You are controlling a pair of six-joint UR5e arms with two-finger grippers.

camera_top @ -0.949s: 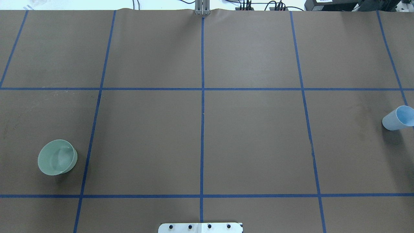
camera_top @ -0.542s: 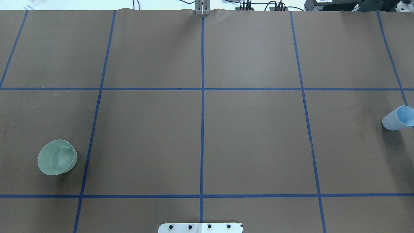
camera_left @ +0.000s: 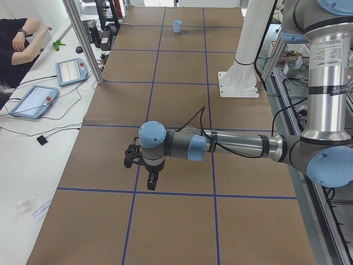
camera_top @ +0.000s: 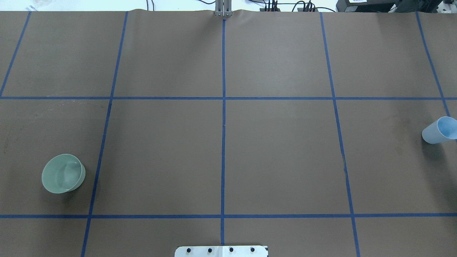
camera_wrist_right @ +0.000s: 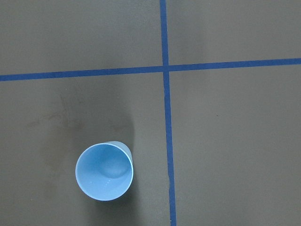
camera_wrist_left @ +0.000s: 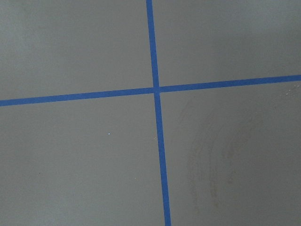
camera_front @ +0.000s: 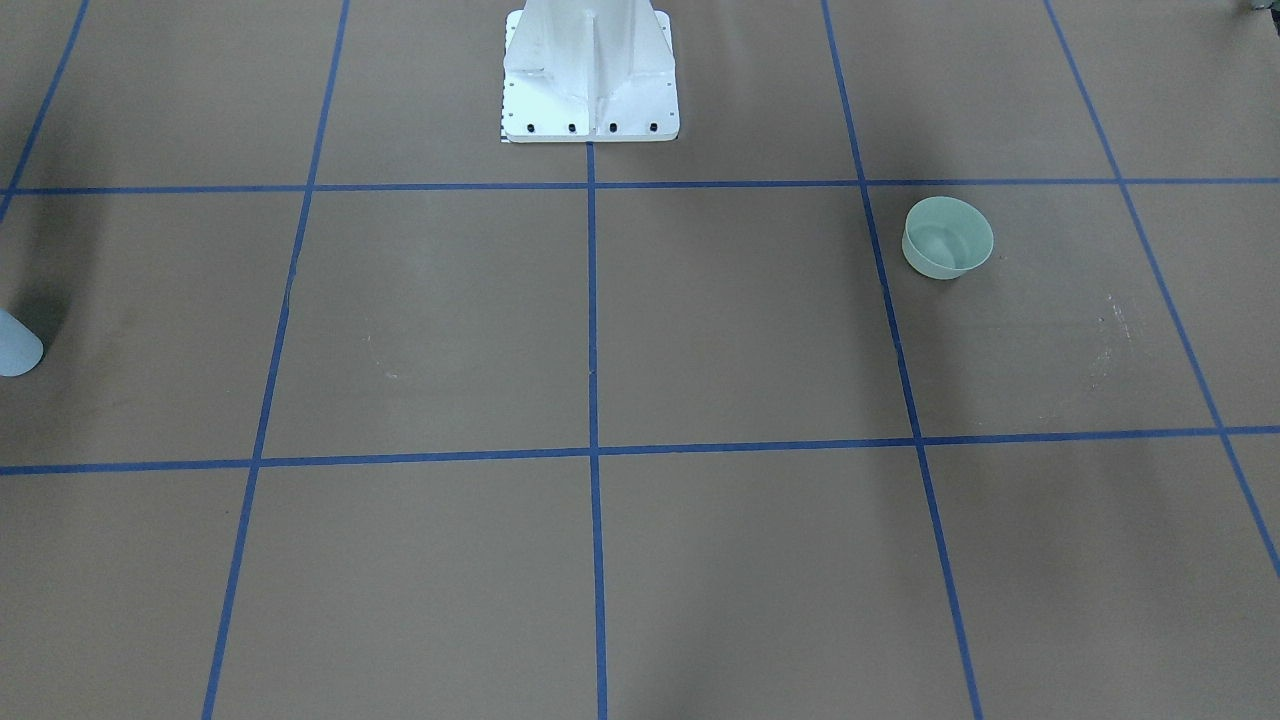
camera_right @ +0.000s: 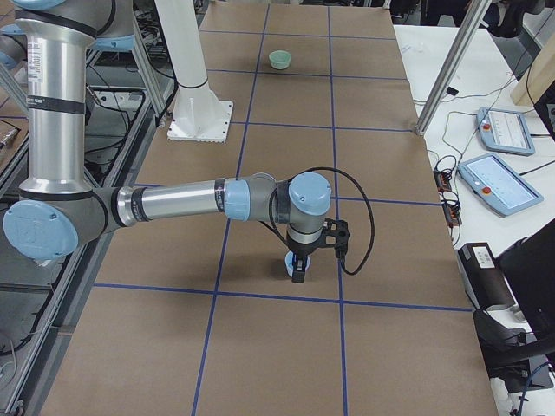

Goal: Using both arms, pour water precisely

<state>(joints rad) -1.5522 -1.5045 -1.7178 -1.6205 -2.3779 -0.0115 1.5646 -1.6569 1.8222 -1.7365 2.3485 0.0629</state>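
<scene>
A pale green bowl (camera_top: 63,174) stands on the brown table at my left; it also shows in the front view (camera_front: 948,237) and far off in the right side view (camera_right: 279,59). A light blue cup (camera_top: 439,130) stands upright at the table's right edge; the right wrist view looks straight down into it (camera_wrist_right: 104,171). My right gripper (camera_right: 297,270) hangs directly over this cup. My left gripper (camera_left: 150,178) points down over the table's left end. Both grippers show only in the side views, so I cannot tell whether they are open or shut.
The white pedestal (camera_front: 590,70) stands at the robot's edge of the table. Blue tape lines (camera_top: 223,107) divide the brown cover into squares. An operator (camera_left: 16,44) and teach pendants (camera_left: 69,70) are at the far side, behind a metal post (camera_left: 83,38).
</scene>
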